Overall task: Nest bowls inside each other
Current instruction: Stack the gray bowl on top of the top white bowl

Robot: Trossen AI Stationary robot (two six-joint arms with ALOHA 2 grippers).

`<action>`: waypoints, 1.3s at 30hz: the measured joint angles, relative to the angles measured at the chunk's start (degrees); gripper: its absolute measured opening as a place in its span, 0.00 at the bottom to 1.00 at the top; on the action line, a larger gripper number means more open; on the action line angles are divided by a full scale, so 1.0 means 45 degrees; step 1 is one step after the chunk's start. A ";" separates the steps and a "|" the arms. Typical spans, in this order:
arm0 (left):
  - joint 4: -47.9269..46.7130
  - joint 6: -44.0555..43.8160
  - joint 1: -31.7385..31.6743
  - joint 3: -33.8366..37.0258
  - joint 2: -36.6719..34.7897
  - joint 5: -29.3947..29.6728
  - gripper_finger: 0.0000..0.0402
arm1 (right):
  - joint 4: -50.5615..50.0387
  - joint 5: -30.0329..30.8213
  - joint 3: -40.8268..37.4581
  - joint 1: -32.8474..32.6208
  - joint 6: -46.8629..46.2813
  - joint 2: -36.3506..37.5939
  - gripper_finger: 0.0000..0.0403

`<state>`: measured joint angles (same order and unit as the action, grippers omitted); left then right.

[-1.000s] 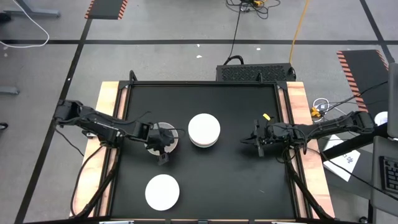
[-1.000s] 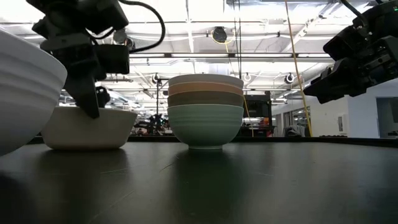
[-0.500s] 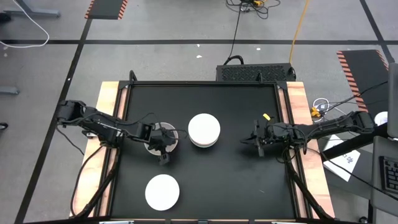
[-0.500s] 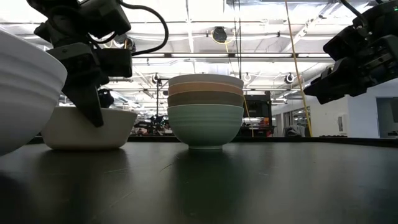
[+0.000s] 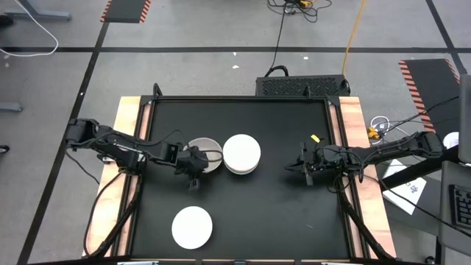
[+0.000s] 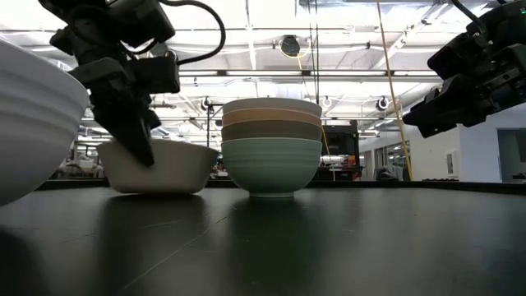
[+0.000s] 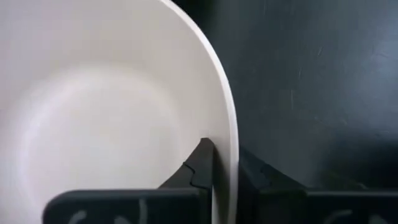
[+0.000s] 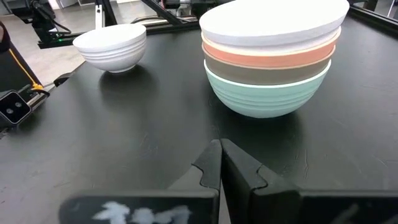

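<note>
Four bowls seem nested in the stack; beside it, the left hand grips the beige bowl; a white bowl waits.

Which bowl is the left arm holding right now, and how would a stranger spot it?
On the black table, find the stack of nested bowls in the middle. The beige-grey bowl sits beside it on the left arm's side, with the left gripper pinching its rim; the separate white bowl stands alone.
</note>
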<state>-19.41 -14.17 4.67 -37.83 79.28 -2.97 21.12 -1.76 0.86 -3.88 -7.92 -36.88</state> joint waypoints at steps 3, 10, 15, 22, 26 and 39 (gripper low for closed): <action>0.0014 0.0189 0.0007 0.0001 0.0010 0.0069 0.05 | 0.0000 0.0002 0.0000 0.0000 0.0003 0.0000 0.00; 0.0220 0.0297 0.0087 0.0026 -0.0038 0.1324 0.02 | -0.0015 0.0002 0.0000 0.0000 0.0003 0.0003 0.00; 0.0444 0.0459 0.0159 0.0050 -0.0399 0.1979 0.02 | -0.0078 0.0000 0.0000 0.0000 -0.0092 0.0000 0.00; -0.0487 0.0374 0.0154 0.0150 -0.1685 0.2882 0.01 | -0.0014 0.0005 -0.0002 -0.0467 -0.0097 -0.0003 0.00; -0.0164 0.0447 0.0154 0.0663 -0.3094 0.3306 0.01 | 0.0113 0.0019 -0.0002 -0.0797 -0.0117 -0.0046 0.00; 0.5111 0.0719 0.0307 0.5279 -0.7978 0.3294 0.01 | 0.0204 0.0097 -0.0005 -0.0947 -0.0146 -0.0073 0.00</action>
<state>3.59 -10.94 6.06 -14.07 43.38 11.86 22.04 -1.32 0.84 -8.14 -8.58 -37.21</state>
